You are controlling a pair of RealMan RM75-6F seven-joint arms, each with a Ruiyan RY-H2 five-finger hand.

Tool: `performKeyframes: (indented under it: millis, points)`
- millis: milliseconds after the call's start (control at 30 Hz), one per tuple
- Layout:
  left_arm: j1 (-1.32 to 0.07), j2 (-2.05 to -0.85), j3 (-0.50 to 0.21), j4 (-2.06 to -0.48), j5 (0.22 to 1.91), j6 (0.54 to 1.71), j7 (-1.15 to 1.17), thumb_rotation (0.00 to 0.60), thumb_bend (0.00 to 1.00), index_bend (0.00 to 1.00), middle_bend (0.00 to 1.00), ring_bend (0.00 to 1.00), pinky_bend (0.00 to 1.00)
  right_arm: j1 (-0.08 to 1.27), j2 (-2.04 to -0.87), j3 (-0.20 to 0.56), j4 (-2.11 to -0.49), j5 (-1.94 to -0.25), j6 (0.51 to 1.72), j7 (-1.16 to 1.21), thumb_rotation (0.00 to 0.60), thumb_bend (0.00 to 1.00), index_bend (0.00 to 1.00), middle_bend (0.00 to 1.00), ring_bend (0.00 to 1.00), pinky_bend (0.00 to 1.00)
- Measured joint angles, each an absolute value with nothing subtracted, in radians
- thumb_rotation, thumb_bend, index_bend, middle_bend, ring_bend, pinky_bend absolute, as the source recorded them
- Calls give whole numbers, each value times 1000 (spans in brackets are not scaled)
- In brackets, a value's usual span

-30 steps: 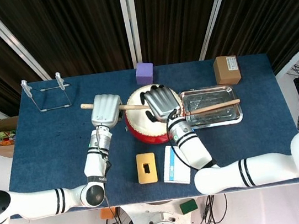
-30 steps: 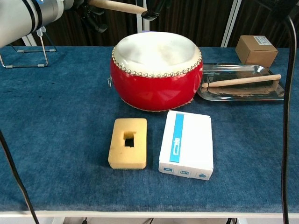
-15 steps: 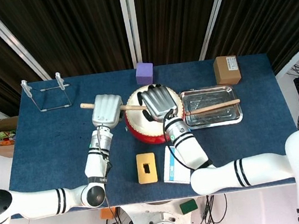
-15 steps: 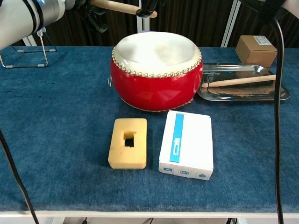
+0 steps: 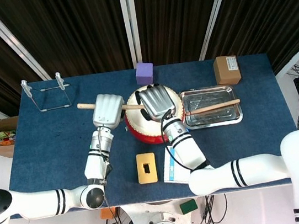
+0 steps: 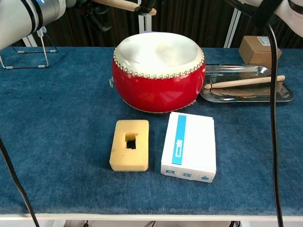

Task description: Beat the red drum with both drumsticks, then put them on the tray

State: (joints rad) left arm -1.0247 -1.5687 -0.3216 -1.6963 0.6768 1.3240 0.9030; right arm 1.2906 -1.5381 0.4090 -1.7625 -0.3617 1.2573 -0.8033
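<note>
Left hand (image 5: 107, 110): grips one drumstick (image 5: 86, 106), raised level beside the red drum (image 6: 158, 78).
Right hand (image 5: 156, 101): hovers over the drumhead, fingers spread, holding nothing.
Surface: blue cloth table (image 6: 57, 127); dark curtains behind.
Second drumstick (image 6: 244, 82): lies lengthwise in the steel tray (image 5: 209, 90), right of the drum.
Drum: red shell, pale skin, studded rim.
Hidden: hands mostly above the chest view's edge.

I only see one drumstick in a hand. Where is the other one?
The other drumstick lies in the metal tray, on the drum's right in both views, near the cardboard box.
</note>
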Motion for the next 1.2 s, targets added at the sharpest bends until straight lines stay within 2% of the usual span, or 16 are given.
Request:
performKeyframes:
  millis: [300,367,500,633,700,1200]
  points:
    - [-1029,-1568,-314,-1692,670,1332,942,600,112,561,674,676,991,1291,-1541,418,-1769,-357,1268,-821,600,468,714,628,409,417]
    - [-1031,-1569,-314,-1693,667,1336,951,600,89,503,620,622,942,1291,-1541,421,-1770,-350,1268,-825,600,468,717,630,412,417]
    - [-1030,-1571,-314,-1692,671,1344,952,600,62,399,494,493,764,1292,-1540,422,-1772,-344,1268,-836,600,469,726,636,420,418]
    - [-1028,-1571,-314,-1691,676,1348,953,600,60,336,399,385,592,1292,-1539,420,-1774,-337,1266,-845,600,477,736,644,428,418]
    - [-1026,-1571,-313,-1692,676,1349,952,600,60,312,363,346,543,1291,-1538,419,-1775,-337,1267,-848,600,477,741,649,428,418]
    - [-995,-1539,-328,-1698,659,1346,909,600,60,203,202,183,370,1240,-1493,386,-1805,-390,1262,-825,600,506,810,692,457,428]
